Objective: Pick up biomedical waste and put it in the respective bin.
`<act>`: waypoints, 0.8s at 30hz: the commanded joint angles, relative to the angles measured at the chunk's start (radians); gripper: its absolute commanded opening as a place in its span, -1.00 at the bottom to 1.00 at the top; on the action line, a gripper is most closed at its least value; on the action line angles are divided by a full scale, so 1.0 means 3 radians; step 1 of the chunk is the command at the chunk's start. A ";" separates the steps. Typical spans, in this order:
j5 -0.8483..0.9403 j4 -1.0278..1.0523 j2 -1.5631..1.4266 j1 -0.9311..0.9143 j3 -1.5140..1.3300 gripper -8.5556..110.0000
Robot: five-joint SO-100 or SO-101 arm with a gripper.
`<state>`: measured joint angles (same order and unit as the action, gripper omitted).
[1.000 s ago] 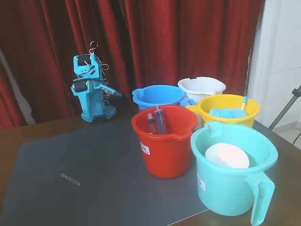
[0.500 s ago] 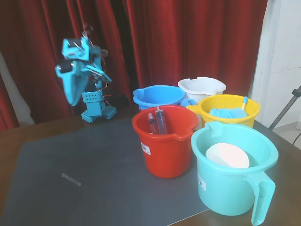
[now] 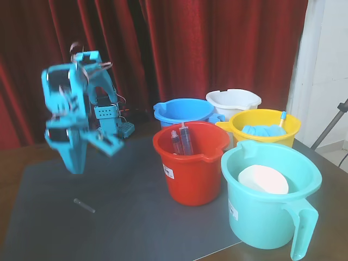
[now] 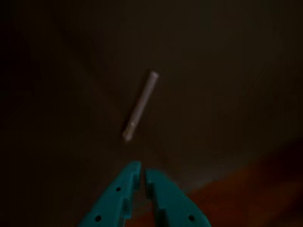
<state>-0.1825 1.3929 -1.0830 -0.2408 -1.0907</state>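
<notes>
The biomedical waste, a small slender clear tube (image 3: 84, 205), lies flat on the dark mat (image 3: 125, 217) near its front left. In the wrist view the tube (image 4: 140, 106) lies slanted just beyond the fingertips. My teal gripper (image 3: 76, 169) hangs above the mat, up and slightly left of the tube, pointing down. In the wrist view the gripper (image 4: 142, 168) has its jaws nearly together, with only a thin slit between them, and holds nothing.
Several buckets stand on the right: a red one (image 3: 193, 168) holding two dark-filled syringes (image 3: 182, 141), a blue one (image 3: 182, 111), a white one (image 3: 234, 100), a yellow one (image 3: 265, 124) with blue items, and a teal one (image 3: 272, 212) holding a white round object. A red curtain hangs behind.
</notes>
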 commanded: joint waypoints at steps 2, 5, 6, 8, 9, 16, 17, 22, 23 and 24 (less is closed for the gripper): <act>0.0118 0.0112 0.0378 -0.0015 0.0435 -0.85; 0.0138 0.0097 0.0460 -0.0128 0.0481 -0.85; 0.0128 0.0082 0.0460 -0.0179 0.0481 -0.85; 0.0097 0.0066 0.0460 -0.0240 0.0481 -0.85; 0.0092 0.0061 0.0460 -0.0256 0.0481 -0.85; -0.0731 0.0066 0.0460 -0.0261 0.0481 -0.85; -0.0787 0.0066 0.0460 -0.0261 0.0476 -0.85; -0.1120 0.0077 0.0460 -0.0261 0.0450 -0.85; -0.1150 0.0077 0.0460 -0.0261 0.0460 -0.85; -0.1176 0.0066 0.0481 -0.0261 0.0476 -0.85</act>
<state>-0.5200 1.4128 -0.9281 -0.3206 -0.9879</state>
